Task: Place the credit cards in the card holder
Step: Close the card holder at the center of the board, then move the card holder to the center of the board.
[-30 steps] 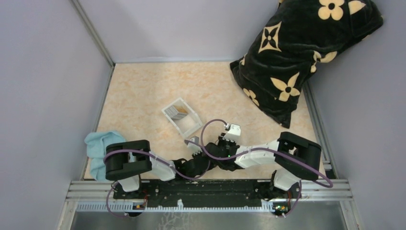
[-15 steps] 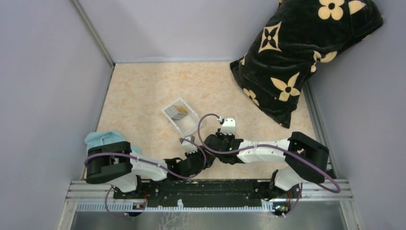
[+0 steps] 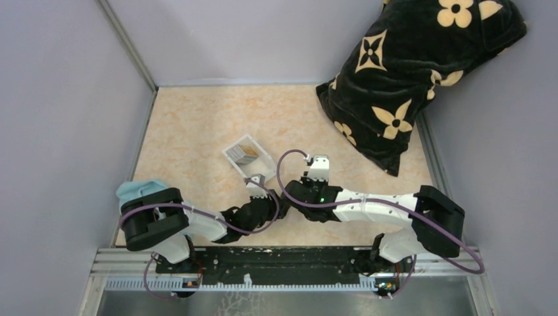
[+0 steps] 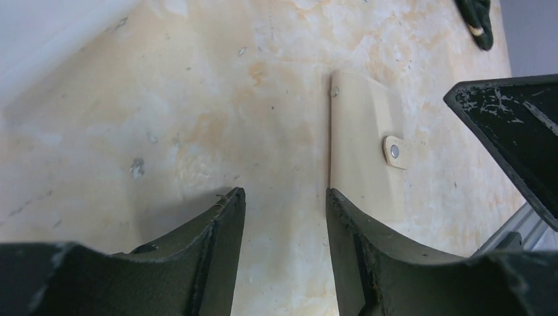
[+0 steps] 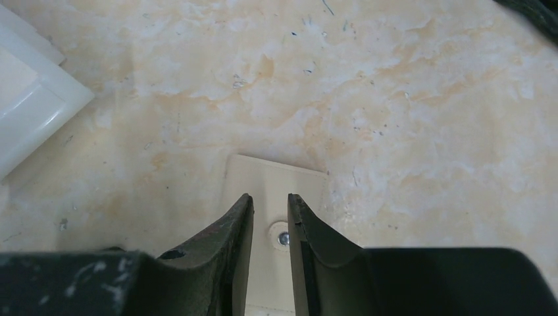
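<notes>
Two tools crowd the card holder (image 4: 365, 155), which lies flat and closed on the marbled surface (image 3: 197, 131) near the arms' bases, its snap tab (image 4: 393, 151) fastened across the front. The left tool (image 4: 284, 204) has its jaws well apart over bare surface, with one finger just at the holder's near edge and nothing between them. The right tool (image 5: 270, 217) stands over the tab with its jaws only a sliver apart. The snap shows through the gap, and I see nothing clamped.

The credit cards (image 3: 245, 155) sit stacked in the far end of the white plastic tray (image 5: 39, 99), just beyond the holder.

The holder looks like light, soft leather, likely to slide or flex if pushed. I would pin one side and lift the tab by its free end. The cards are probably thin, stiff and slick, hard to pick up flat, so I would pinch each by a short edge where it stands proud of the tray.

No brand or lettering can be read anywhere. The black cushion (image 3: 421, 72) carries only a flower pattern.
</notes>
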Controlling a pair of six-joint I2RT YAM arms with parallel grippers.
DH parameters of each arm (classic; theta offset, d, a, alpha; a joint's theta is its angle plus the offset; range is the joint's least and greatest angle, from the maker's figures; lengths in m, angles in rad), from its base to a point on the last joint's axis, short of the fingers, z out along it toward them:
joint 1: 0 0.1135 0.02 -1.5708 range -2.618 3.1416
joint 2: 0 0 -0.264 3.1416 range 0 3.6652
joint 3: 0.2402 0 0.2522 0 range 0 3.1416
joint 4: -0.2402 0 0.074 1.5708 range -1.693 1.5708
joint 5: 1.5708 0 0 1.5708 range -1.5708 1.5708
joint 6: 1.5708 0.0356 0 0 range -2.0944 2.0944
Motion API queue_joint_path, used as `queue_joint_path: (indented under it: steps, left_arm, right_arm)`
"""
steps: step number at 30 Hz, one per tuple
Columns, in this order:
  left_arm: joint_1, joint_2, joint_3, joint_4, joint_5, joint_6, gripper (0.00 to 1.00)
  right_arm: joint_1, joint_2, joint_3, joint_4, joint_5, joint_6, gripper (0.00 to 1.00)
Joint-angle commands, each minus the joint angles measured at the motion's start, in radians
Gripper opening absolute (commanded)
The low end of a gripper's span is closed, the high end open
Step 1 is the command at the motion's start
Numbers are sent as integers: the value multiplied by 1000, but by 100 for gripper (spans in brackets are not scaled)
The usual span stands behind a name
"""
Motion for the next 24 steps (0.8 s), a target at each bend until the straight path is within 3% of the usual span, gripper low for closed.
queue_joint_path:
  steps: [1, 6, 10, 24]
  left_arm:
    - [49, 53, 2, 100, 167, 121, 56]
    - [72, 113, 19, 165, 262, 140, 56]
    - [72, 144, 21, 170, 262, 118, 55]
    - [72, 173, 37, 87, 242, 95, 42]
  right_arm:
    - [-7, -103, -46, -83, 31, 111, 26]
    - [-6, -199, -109, -181, 22, 241, 24]
    - [-9, -266, -188, -204, 15, 313, 0]
    - [-77, -153, -294, 46, -119, 238, 0]
